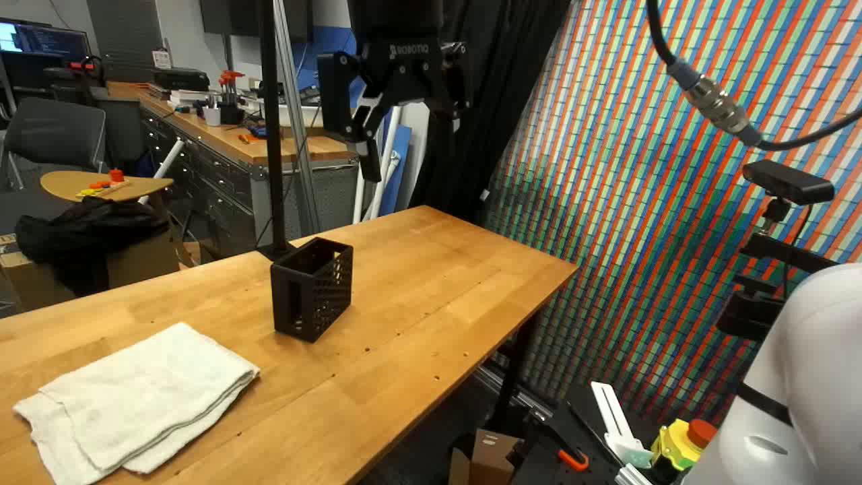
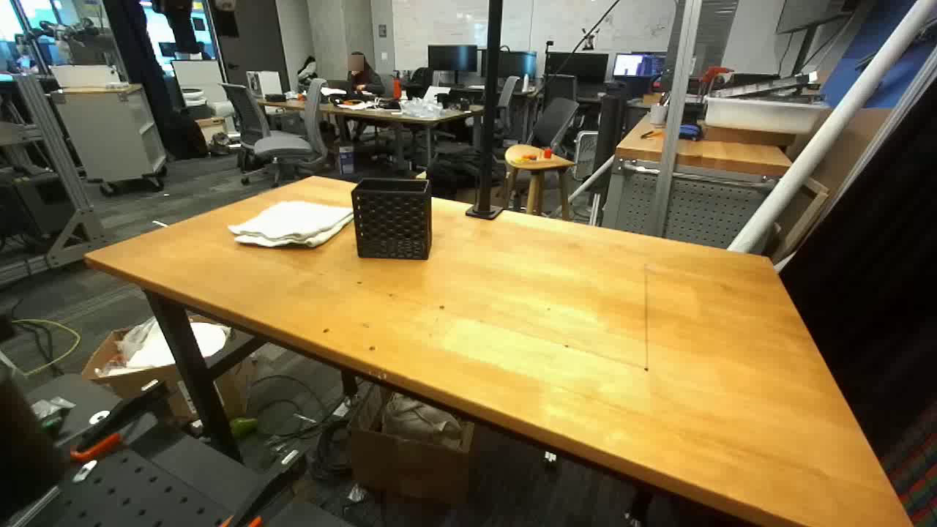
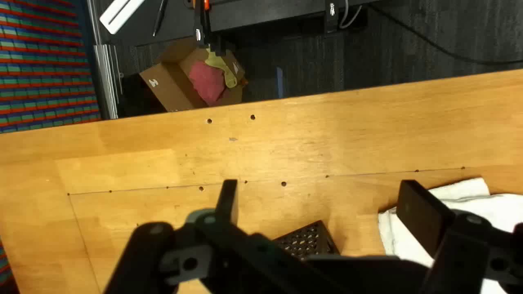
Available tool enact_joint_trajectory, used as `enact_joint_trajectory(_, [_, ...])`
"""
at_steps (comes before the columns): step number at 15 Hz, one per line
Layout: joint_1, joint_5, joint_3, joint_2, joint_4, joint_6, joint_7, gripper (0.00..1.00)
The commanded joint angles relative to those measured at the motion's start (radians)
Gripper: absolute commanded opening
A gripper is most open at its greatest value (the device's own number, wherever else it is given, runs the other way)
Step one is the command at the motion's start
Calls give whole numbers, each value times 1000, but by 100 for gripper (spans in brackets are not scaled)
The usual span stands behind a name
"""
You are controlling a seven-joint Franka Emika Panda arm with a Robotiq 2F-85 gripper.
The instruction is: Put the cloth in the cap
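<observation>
A folded white cloth [image 1: 148, 397] lies flat on the wooden table; it also shows in an exterior view [image 2: 293, 222] and partly in the wrist view [image 3: 504, 212]. No cap shows in any view. A black perforated open-top container [image 1: 330, 289] stands upright near the cloth; it also shows in an exterior view [image 2: 394, 223], and the gripper partly hides it in the wrist view [image 3: 306, 240]. My gripper [image 1: 412, 147] is high above the table, apart from both. Its fingers are wide open with nothing between them in the wrist view [image 3: 318, 200].
The wooden table [image 1: 431, 296] has a black pole [image 2: 487, 124] at its edge, near the container. A striped, multicoloured curtain [image 1: 606, 168] hangs beyond the table's end. A cardboard box [image 3: 171, 81] stands on the floor below the table's edge.
</observation>
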Motion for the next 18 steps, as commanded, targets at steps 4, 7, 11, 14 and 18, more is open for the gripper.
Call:
enact_joint_trajectory(4, [31, -11, -25, -1, 13, -2, 11, 100])
enact_joint_trajectory(7, [31, -11, -25, -1, 13, -2, 11, 100])
enact_joint_trajectory(11, [41, -33, -5, 70, 50, 23, 12, 100])
enact_joint_trajectory(14, [64, -71, 20, 165, 90, 98, 22, 100])
enact_joint_trajectory(18, [109, -144, 42, 310, 161, 200, 47, 100])
